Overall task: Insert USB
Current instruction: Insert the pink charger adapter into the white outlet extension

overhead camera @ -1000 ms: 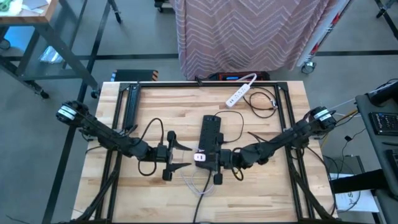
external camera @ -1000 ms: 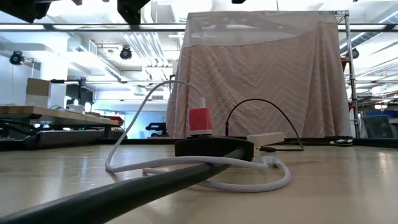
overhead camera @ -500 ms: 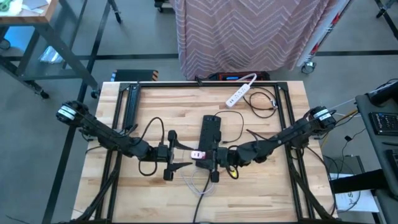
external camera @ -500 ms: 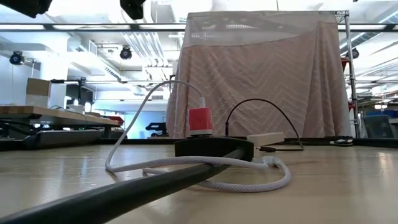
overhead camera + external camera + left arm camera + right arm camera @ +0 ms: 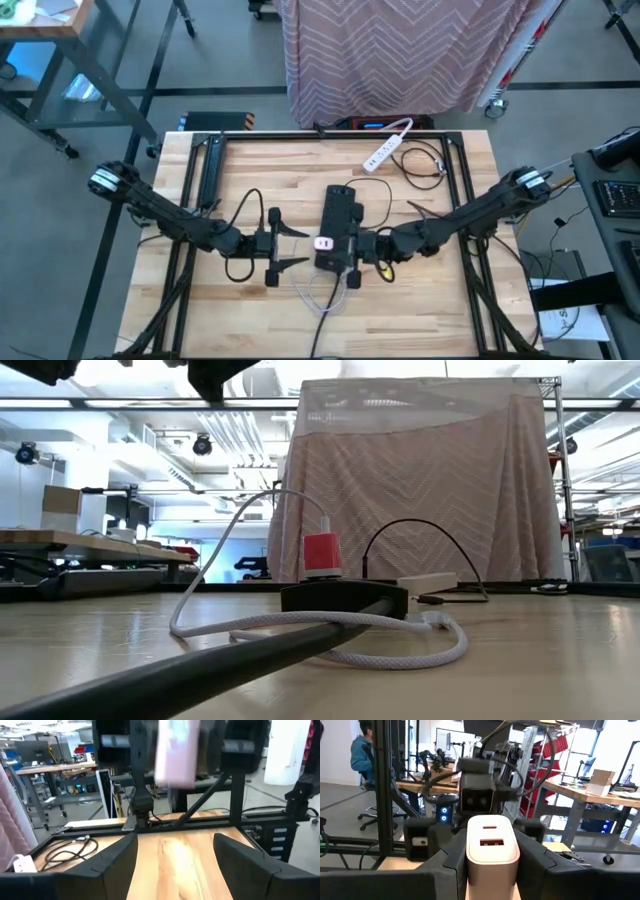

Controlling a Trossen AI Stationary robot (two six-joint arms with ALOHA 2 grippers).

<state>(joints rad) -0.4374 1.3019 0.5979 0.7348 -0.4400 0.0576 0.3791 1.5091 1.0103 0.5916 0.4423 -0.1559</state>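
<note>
Count: two grippers, left gripper and right gripper; one pink charger; one black dock; one white power strip; one desk.

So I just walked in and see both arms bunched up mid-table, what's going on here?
The right gripper is clamped on a pink charger block beside the black power strip. The left gripper waits open just to its left, holding nothing. A white braided cable lies looped on the table by the strip.
</note>
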